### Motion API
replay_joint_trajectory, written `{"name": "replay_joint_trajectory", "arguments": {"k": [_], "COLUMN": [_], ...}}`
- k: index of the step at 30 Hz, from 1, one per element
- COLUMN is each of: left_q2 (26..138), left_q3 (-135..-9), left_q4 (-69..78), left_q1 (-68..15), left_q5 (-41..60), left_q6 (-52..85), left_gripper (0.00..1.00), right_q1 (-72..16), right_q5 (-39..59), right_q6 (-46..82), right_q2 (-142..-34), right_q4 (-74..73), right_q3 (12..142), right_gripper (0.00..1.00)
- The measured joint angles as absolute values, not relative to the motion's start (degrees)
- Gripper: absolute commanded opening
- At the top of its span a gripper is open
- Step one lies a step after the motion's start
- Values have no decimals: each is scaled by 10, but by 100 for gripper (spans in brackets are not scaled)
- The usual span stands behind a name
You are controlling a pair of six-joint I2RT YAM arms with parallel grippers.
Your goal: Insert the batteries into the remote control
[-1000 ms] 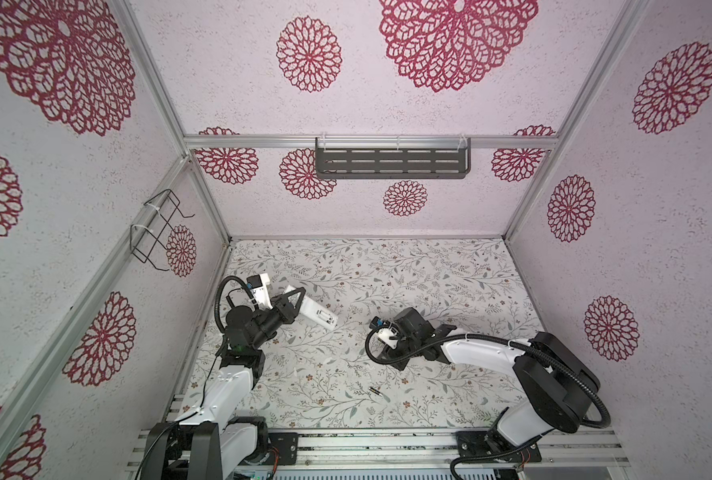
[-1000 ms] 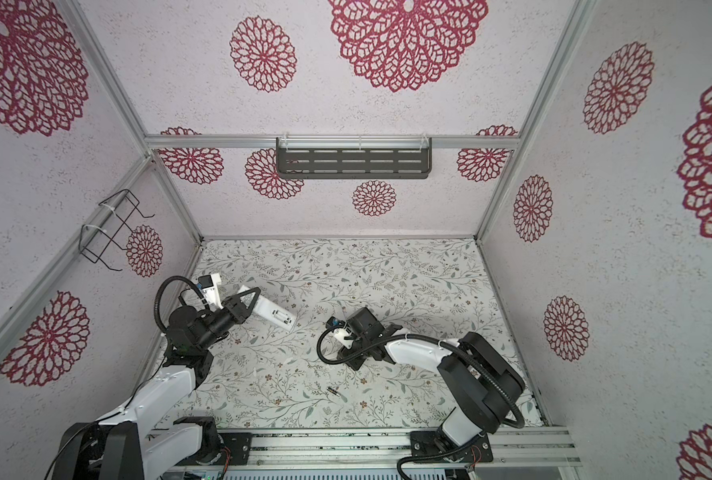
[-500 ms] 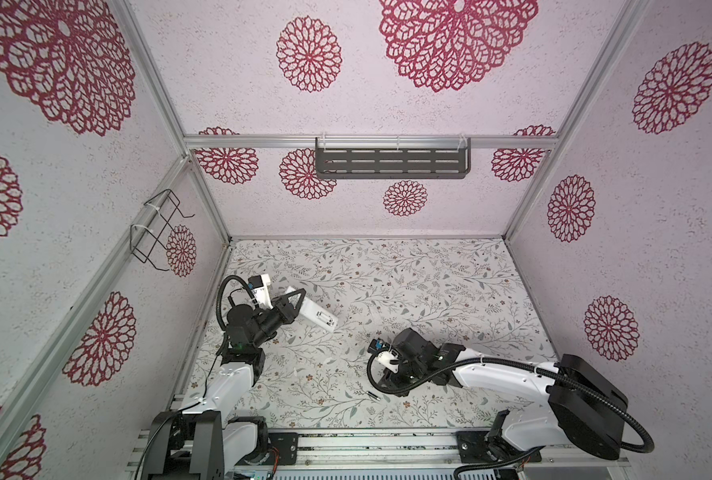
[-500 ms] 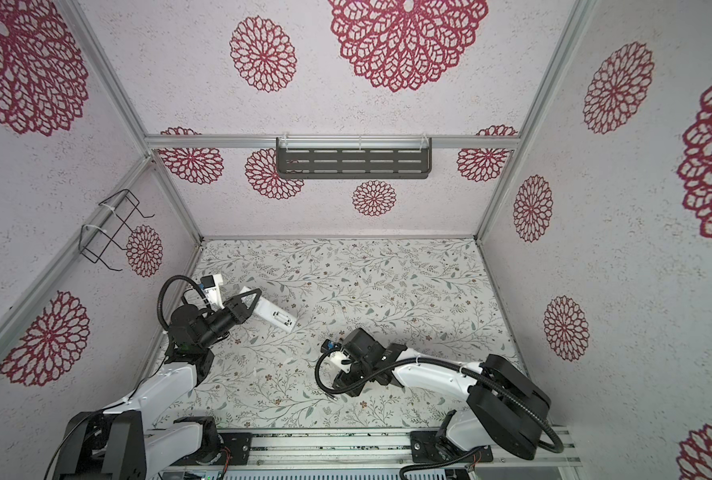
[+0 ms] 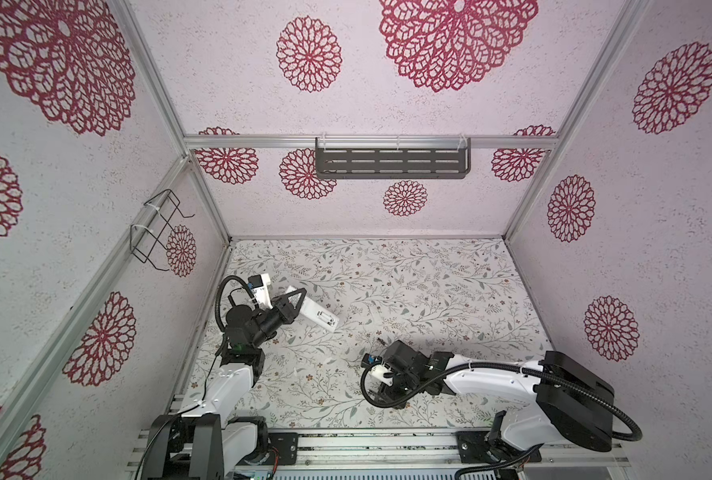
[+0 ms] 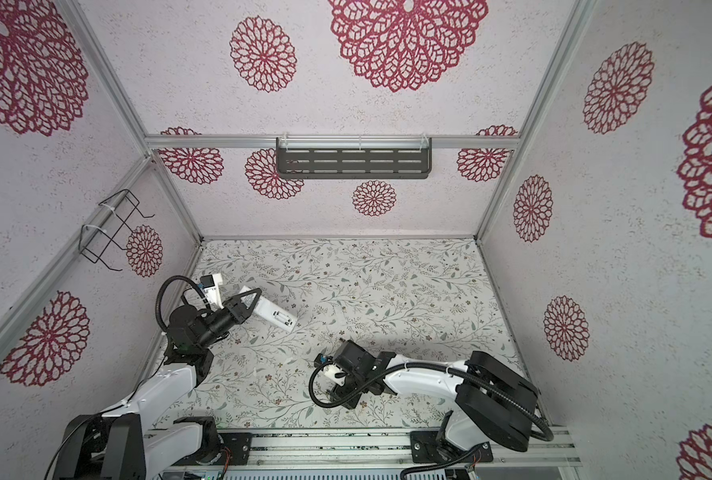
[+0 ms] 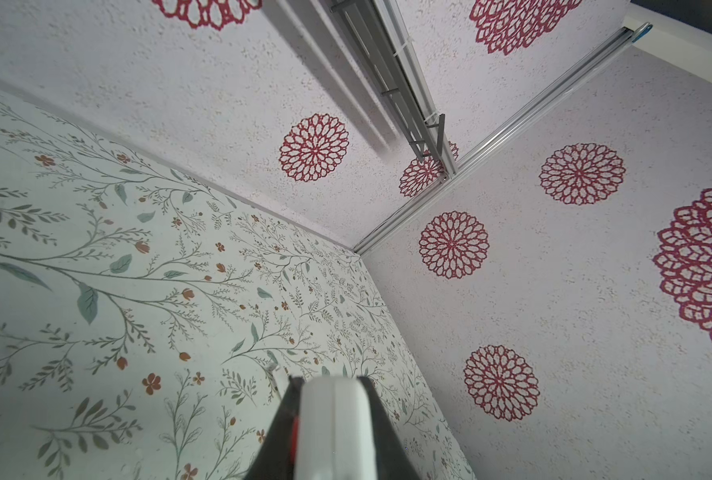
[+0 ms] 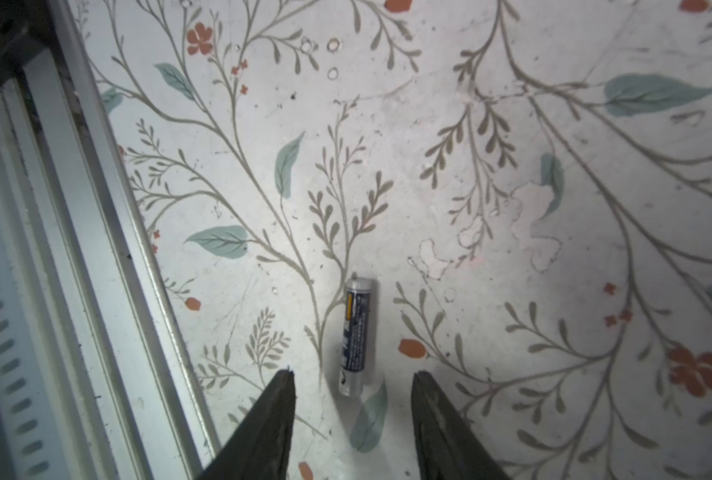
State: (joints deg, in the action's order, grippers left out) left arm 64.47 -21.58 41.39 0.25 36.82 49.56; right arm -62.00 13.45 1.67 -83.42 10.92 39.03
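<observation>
My left gripper (image 5: 298, 303) is shut on the remote control (image 5: 318, 316), a long white bar held off the table at the left, with the open battery recess facing up near its free end. In the left wrist view the remote control (image 7: 333, 424) sits between the dark fingers. One of the batteries (image 8: 356, 336), dark blue with silvery ends, lies flat on the floral table. My right gripper (image 8: 353, 373) is open, its fingertips on either side of the battery's near end without touching it. In both top views the right wrist (image 5: 400, 370) hides this battery. A tiny dark slim thing (image 5: 380, 342) lies just behind that wrist.
The metal rail (image 8: 109, 249) along the table's front edge runs close beside the right gripper. A small white scrap (image 5: 295, 371) lies on the table between the arms. A grey shelf (image 5: 391, 162) and a wire rack (image 5: 154, 232) hang on the walls.
The right arm has swung toward the table's front edge and come down over the battery that lay there. The left arm and the remote have not moved.
</observation>
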Motion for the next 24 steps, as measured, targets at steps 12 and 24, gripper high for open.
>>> {"name": "replay_joint_trajectory", "arguments": {"k": [12, 24], "left_q2": [606, 584], "left_q3": [-216, -216], "left_q4": [408, 395], "left_q1": [-9, -11], "left_q5": [366, 359], "left_q6": [486, 480], "left_gripper": [0, 0], "right_q1": [-626, -632], "right_q5": [102, 82], "right_q6": [26, 37], "right_q2": [-877, -888], "right_q4": [110, 119], "right_q3": [418, 431], "right_gripper": [34, 28]}}
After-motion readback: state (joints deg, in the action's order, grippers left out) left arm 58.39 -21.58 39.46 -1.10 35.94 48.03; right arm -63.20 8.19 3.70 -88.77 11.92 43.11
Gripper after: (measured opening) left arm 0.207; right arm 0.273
